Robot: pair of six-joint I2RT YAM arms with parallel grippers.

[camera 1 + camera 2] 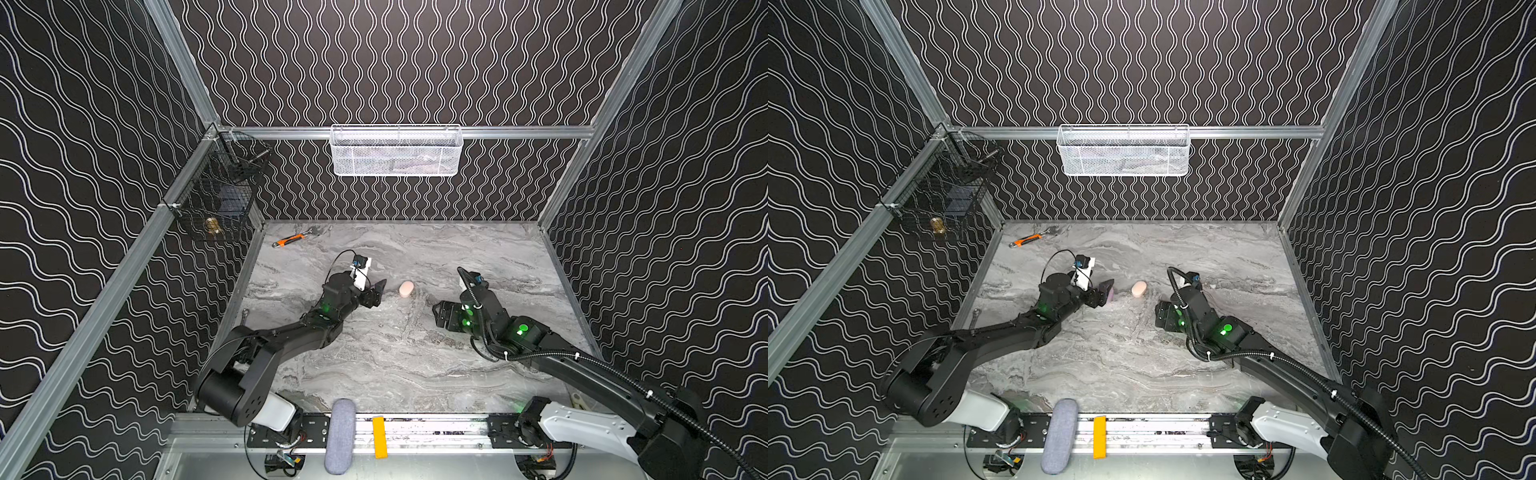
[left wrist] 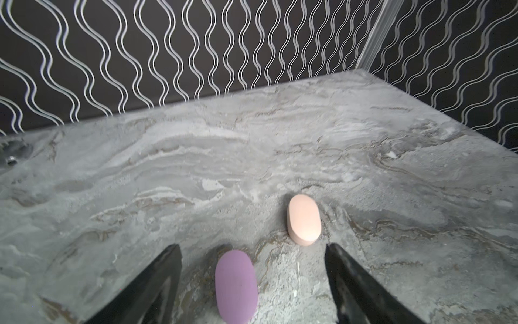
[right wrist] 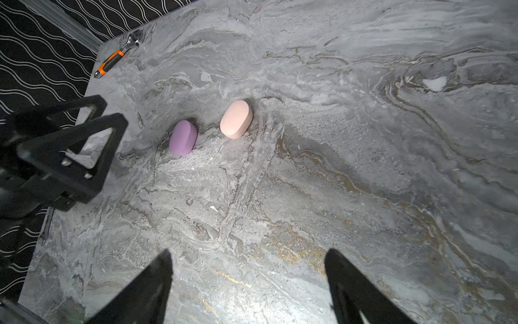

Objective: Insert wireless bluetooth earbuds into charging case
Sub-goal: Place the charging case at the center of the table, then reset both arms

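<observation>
Two shut oval charging cases lie on the marble table (image 1: 395, 361): a purple case (image 2: 236, 286) and a peach case (image 2: 304, 219) just beyond it. My left gripper (image 2: 252, 246) is open, and the purple case lies on the table below its fingers, touching neither. In a top view the purple case (image 1: 1109, 296) peeks out at the left gripper (image 1: 1104, 293), with the peach case (image 1: 1138, 289) to its right. My right gripper (image 3: 249, 252) is open over bare marble, well short of both cases. No earbuds show in any view.
An orange-handled wrench (image 1: 291, 240) lies at the back left of the table. A white mesh basket (image 1: 395, 151) hangs on the back wall and a black wire basket (image 1: 220, 195) on the left wall. A grey pad (image 1: 340, 436) and a yellow block (image 1: 379, 436) sit on the front rail.
</observation>
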